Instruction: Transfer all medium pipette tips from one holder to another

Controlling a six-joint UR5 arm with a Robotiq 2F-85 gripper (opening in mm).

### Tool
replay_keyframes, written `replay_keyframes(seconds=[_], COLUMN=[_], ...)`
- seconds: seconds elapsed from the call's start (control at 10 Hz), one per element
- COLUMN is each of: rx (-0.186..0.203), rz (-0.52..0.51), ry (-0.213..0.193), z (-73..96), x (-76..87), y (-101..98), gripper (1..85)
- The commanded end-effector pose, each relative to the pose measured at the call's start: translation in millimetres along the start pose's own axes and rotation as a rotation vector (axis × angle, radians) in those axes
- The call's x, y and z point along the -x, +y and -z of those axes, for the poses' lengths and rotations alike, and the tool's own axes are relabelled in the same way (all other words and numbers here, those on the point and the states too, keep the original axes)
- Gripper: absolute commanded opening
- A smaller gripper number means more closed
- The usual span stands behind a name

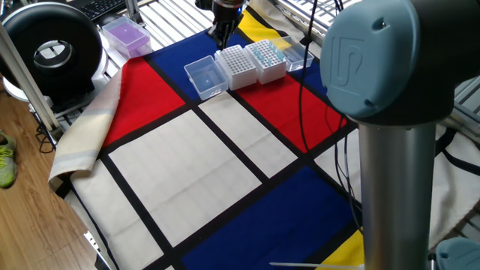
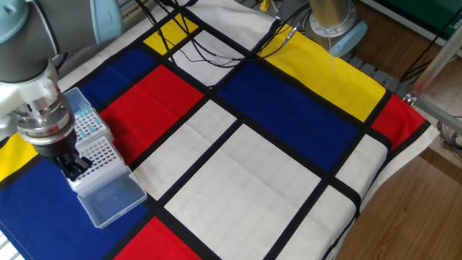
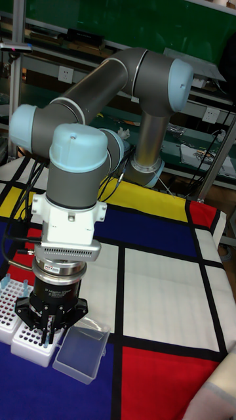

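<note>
The medium pipette tips (image 1: 264, 51) are standing upright in the holes of a white rack (image 1: 268, 66), showing as a cluster of pale-blue translucent cones. That rack is sitting just beside a second white rack (image 1: 240, 69) on the patterned cloth. In the other fixed view the tips (image 2: 88, 126) are appearing as small blue dots across the rack's top; individual tips are too small to count.
</note>
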State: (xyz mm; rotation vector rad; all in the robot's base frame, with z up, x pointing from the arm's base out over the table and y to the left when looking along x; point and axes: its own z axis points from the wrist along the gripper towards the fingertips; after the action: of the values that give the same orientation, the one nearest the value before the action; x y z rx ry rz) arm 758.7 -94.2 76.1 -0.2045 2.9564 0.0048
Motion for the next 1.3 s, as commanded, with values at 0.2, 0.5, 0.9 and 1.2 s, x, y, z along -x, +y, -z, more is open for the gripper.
replay_keyframes(seconds=[0.2,0.5,0.9,1.2], rx=[-0.023,-0.040,-0.051,-0.053], rz=[-0.039,-0.041,-0.027,0.020], ry=[0.017,0.007,0.010,0.012], z=[32.7,47.3,62.1,70.5], x=[0.9,10.0,7.7,-0.6], y=[-2.3,-3.4,-13.0,-36.9], gripper=[1.7,1.7,1.7,1.7])
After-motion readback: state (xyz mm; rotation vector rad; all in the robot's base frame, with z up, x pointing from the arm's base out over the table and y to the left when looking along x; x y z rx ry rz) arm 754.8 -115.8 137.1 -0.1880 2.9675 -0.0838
